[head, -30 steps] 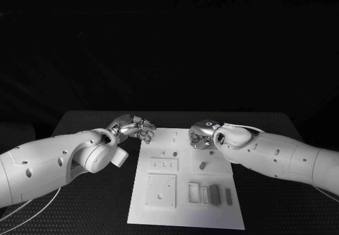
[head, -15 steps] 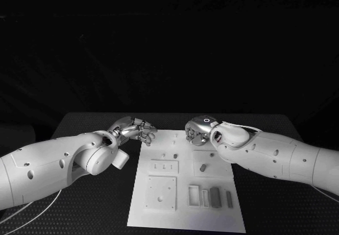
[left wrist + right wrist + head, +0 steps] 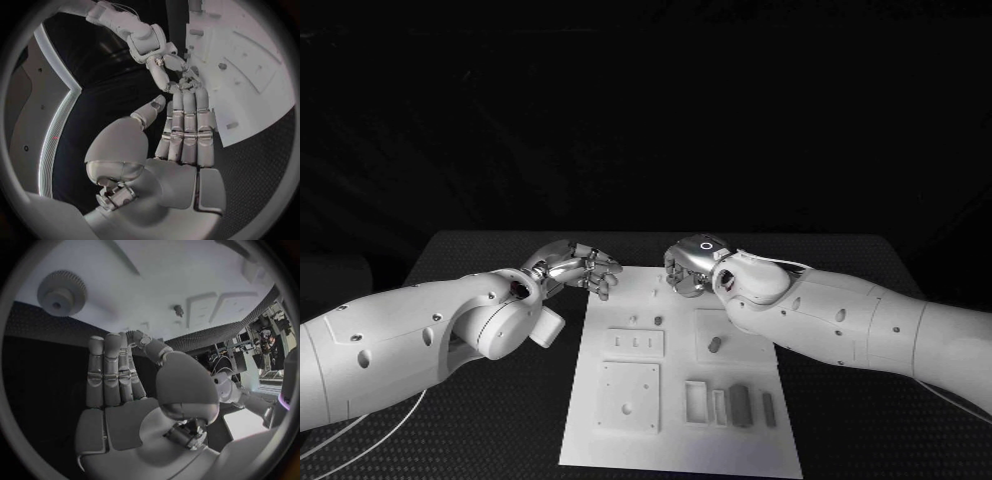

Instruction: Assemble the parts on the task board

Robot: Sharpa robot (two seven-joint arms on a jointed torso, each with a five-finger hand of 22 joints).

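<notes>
Head view | right hand (image 3: 687,266) slid toward the far edge of the task board (image 3: 684,440), fingers curled, holding nothing | left hand (image 3: 578,266) waited, fingers loosely apart, unladen | gear (image 3: 61,292) lay untouched; pickup seemingly next.

The head camera looks steeply down on the long white rectangular task board (image 3: 682,375) lying on the black table (image 3: 473,250); both wrist cameras sit close behind their hands, sharing the board's far end
</notes>
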